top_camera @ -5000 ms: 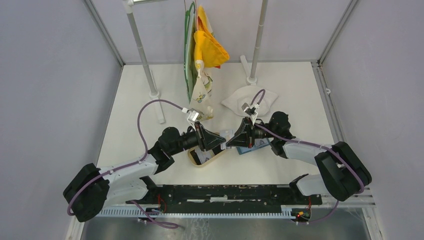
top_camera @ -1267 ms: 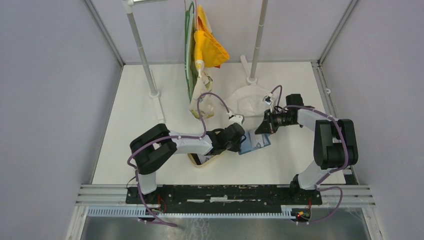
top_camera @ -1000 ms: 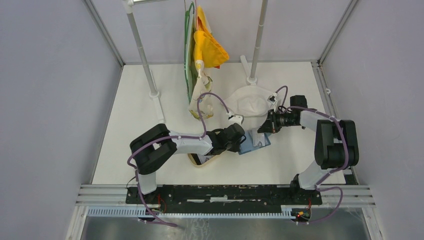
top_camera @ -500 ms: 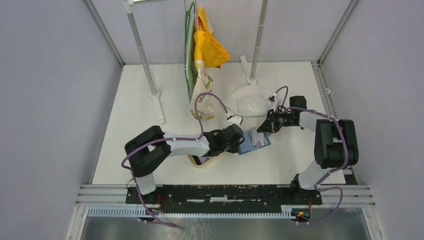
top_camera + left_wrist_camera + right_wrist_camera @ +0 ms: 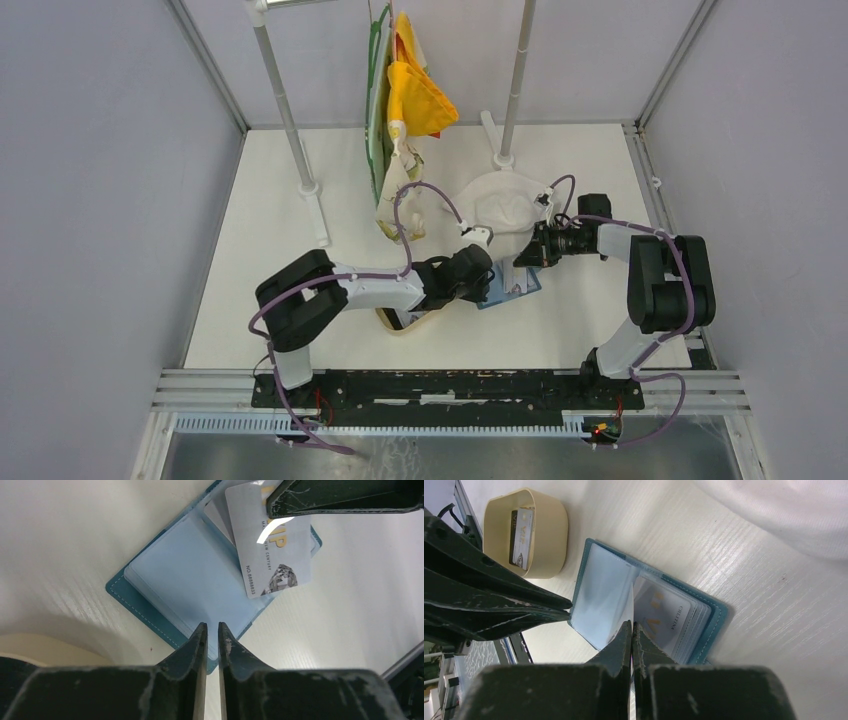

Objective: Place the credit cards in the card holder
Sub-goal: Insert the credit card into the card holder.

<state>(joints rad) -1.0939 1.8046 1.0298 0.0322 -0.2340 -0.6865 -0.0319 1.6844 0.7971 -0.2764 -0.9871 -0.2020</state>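
**Card entering the holder**

Tray card (image 5: 521, 537) waits in tray (image 5: 555, 535). Left gripper (image 5: 212, 626), jaws narrowly apart and empty, hovers at the near edge of the open holder (image 5: 165, 580). Right gripper (image 5: 631, 624) pinches held card (image 5: 272, 555) upright over the sleeves; unpinned, the holder could slide under the push.

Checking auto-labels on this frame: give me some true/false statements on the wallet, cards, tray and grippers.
1. The card holder lies open on the table. True.
2. The tan tray holds nothing. False: one credit card lies in it.
3. The right gripper is shut on a second credit card over the holder's pages. True.
4. The left gripper grips the tray. False: its tips sit at the card holder's edge, jaws slightly apart, nothing between them.
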